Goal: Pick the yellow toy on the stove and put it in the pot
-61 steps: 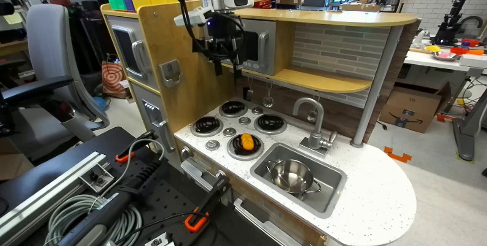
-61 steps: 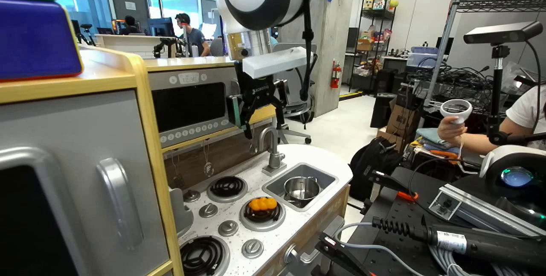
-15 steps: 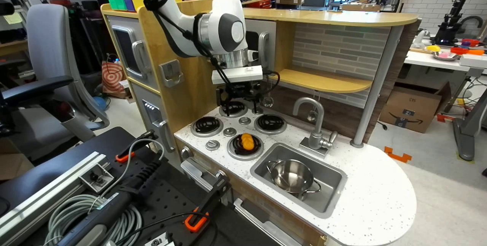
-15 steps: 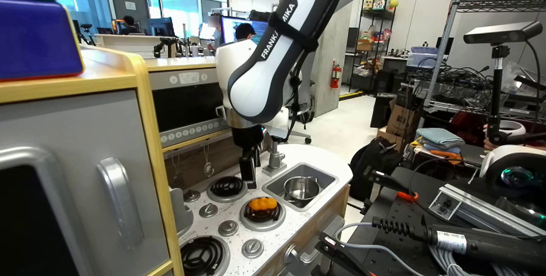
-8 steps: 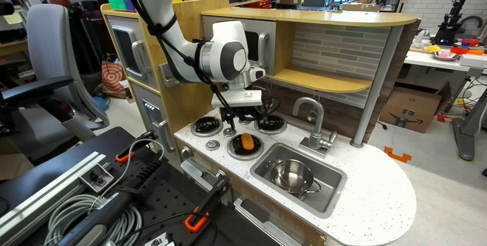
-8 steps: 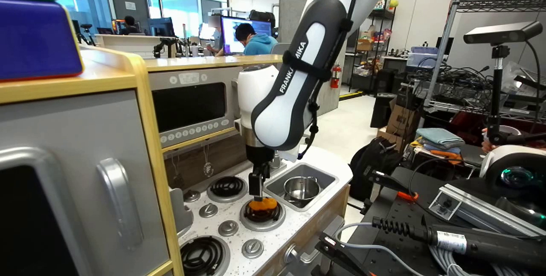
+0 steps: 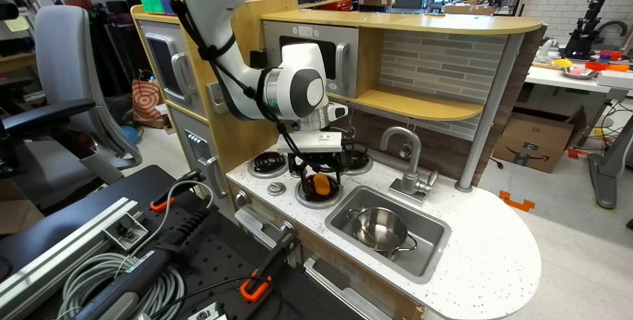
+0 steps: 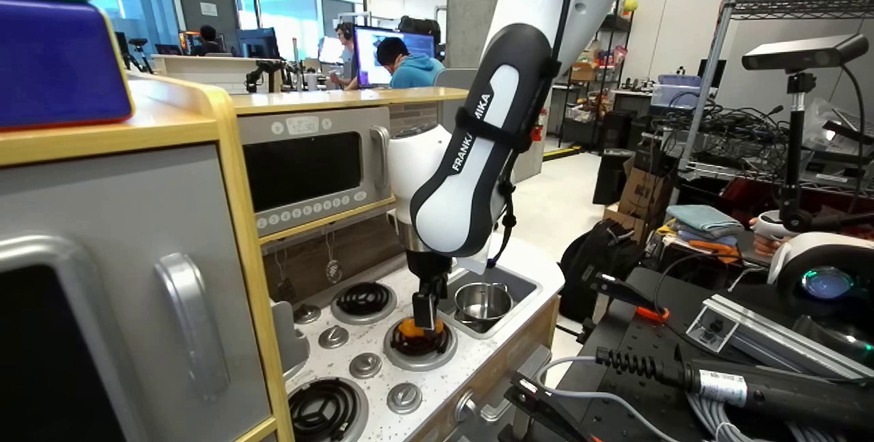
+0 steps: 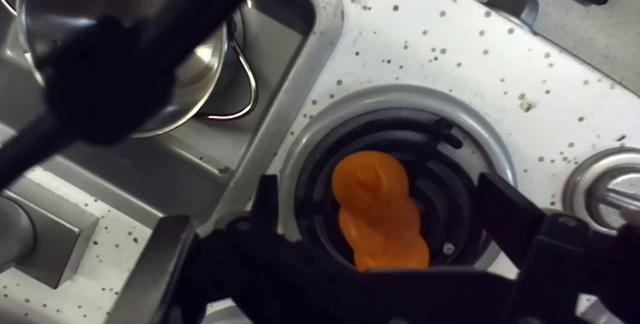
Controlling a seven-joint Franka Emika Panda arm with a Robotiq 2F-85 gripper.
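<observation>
Wrist view shows one end effector straddling one toy.

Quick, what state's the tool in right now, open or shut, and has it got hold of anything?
Tool: open, holding nothing; in the wrist view its jaws stand apart, either side of the yellow toy.
</observation>
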